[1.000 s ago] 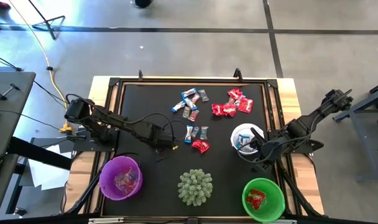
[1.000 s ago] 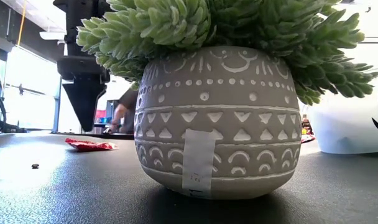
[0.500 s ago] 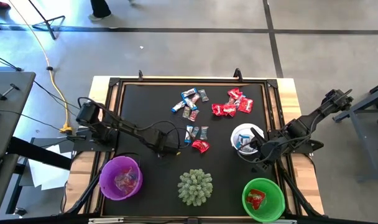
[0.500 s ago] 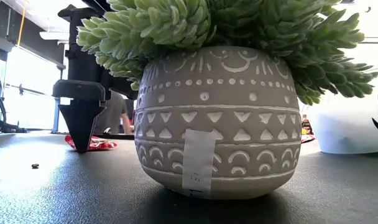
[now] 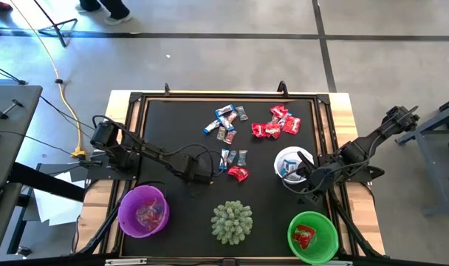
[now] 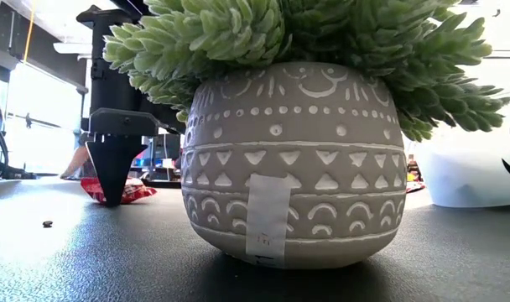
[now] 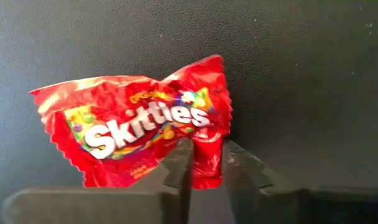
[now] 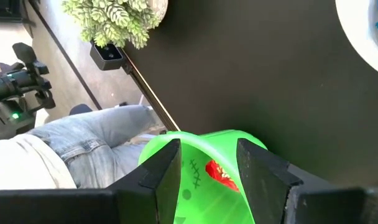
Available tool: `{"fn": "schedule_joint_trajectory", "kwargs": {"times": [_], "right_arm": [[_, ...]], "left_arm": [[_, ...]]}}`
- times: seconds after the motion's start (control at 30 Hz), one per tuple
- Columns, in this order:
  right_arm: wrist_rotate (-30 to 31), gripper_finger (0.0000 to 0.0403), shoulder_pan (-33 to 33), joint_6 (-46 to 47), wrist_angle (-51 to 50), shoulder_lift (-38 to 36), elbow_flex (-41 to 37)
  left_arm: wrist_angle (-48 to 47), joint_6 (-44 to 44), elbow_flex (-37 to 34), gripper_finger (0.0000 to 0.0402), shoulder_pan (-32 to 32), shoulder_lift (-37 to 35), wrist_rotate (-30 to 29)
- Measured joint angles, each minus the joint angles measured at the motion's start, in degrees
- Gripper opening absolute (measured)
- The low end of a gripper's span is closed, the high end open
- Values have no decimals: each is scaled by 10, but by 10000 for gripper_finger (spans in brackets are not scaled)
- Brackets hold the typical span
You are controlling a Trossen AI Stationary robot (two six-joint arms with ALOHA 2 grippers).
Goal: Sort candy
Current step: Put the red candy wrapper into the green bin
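Note:
A red candy packet point(image 7: 139, 130) lies on the black mat point(image 5: 173, 125), left of the middle and just below a pair of blue-and-white candies point(image 5: 234, 157). My left gripper point(image 7: 204, 155) stands on it, pointing down, shut on the packet's edge; the low view shows its fingers point(image 6: 112, 180) reaching the mat in front of the packet point(image 6: 136, 193). More candy lies at the far side: a blue-and-white group point(image 5: 226, 118) and a red group point(image 5: 278, 122). My right gripper point(image 8: 207, 165) hangs open in the air beside the white bowl point(image 5: 292, 164). My left gripper pinches the red packet between its two fingers at a corner of one crimped end point(image 7: 205, 167). The fingers come from above, pointing down. The rest of the packet spreads out on the mat beyond the fingers.
A purple bowl point(image 5: 143, 210) stands at the near left and a green bowl point(image 5: 312, 236) holding a red candy at the near right. The white bowl holds blue candy. A spiky green plant in a patterned pot point(image 6: 288, 159) stands at the near middle.
My left gripper has come down onto the mat at the red packet, shifting slightly toward the table's right edge, then held still there. The packet's end by the fingers now stands a little higher off the mat.

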Motion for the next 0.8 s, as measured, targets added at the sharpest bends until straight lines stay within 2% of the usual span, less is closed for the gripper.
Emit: {"fn": "schedule_joint_trajectory", "kwargs": {"times": [0.13,0.47,0.63,0.8], "right_arm": [[0,149,0,0,0,0,0],[0,149,0,-4,0,0,0],[0,149,0,-11,0,0,0],[6,149,0,-11,0,0,0]], "left_arm": [[-1,-20,0,10,0,-1,-2],[-14,-38,9,1,0,-13,-5],[-20,-43,22,0,3,-31,-26],[-28,-46,44,0,2,-49,-15]]}}
